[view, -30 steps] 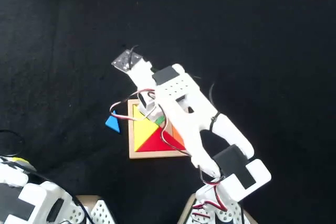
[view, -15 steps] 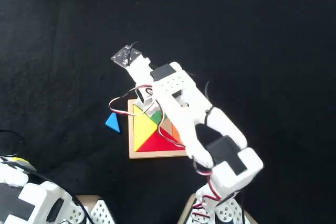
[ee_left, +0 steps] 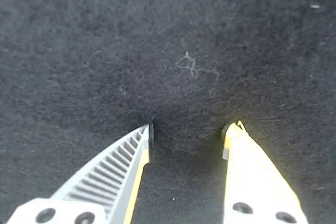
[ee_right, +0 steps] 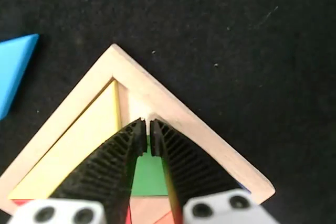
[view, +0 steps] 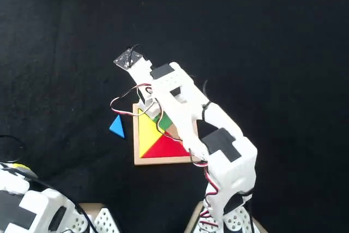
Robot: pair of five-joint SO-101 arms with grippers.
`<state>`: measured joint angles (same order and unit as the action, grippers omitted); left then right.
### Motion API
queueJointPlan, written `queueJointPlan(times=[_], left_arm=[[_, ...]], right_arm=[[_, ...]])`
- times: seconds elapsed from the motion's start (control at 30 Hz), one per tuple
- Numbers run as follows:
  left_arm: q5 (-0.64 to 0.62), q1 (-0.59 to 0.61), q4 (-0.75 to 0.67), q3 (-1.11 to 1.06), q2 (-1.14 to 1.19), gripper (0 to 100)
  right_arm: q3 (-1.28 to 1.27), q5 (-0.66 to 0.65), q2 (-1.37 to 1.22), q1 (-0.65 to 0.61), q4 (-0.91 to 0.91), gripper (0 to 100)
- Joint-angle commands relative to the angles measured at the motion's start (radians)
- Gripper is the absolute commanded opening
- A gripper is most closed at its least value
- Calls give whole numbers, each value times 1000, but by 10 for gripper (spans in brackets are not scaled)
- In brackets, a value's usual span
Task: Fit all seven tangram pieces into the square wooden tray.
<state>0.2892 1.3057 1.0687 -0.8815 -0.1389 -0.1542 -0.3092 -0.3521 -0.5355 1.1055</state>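
The right gripper [ee_right: 146, 125] is pinched down to a hairline gap, and nothing can be seen clamped between the tips. It's parked over an inside corner of the square wooden tray [ee_right: 173, 111], where a patch of bare wood is left showing between the yellow triangle [ee_right: 73, 150] and the rim. A green piece [ee_right: 148, 174] is seen just behind the tips, and it looks seated in the tray rather than lifted, though that can't be fully confirmed.

Seen from the high view, that bare corner is at the tray's 11 o'clock, and a red triangle [view: 166, 147] is bedded in towards 6 o'clock. The blue triangle [view: 116, 126] is left outside, at the tray's 9 o'clock. It lies flat on the black cloth [view: 272, 53], near the rim but not touching it.

The left gripper [ee_left: 189, 135] is spread wide over bare cloth, with nothing between the jaws.

On handling, the blue triangle is probably best treated as a thin, stiff, light bit of painted wood. It won't be crushed, but there's barely any edge height to bite on. It should be taken across two opposite edges near the middle, with the tips dropped right onto the cloth. If it's pinched at a point, it's likely to be spun or squirted out.
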Motion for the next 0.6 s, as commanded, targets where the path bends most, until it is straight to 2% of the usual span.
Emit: queueJointPlan(times=[0.0, 0.23, 0.57], left_arm=[[8, -10, 5, -22, 8, 230], [8, -10, 5, -22, 8, 230], [8, -10, 5, -22, 8, 230]], right_arm=[[50, -12, 4, 14, 54, 11], [58, -12, 12, 12, 106, 11], [127, -12, -16, 8, 66, 11]])
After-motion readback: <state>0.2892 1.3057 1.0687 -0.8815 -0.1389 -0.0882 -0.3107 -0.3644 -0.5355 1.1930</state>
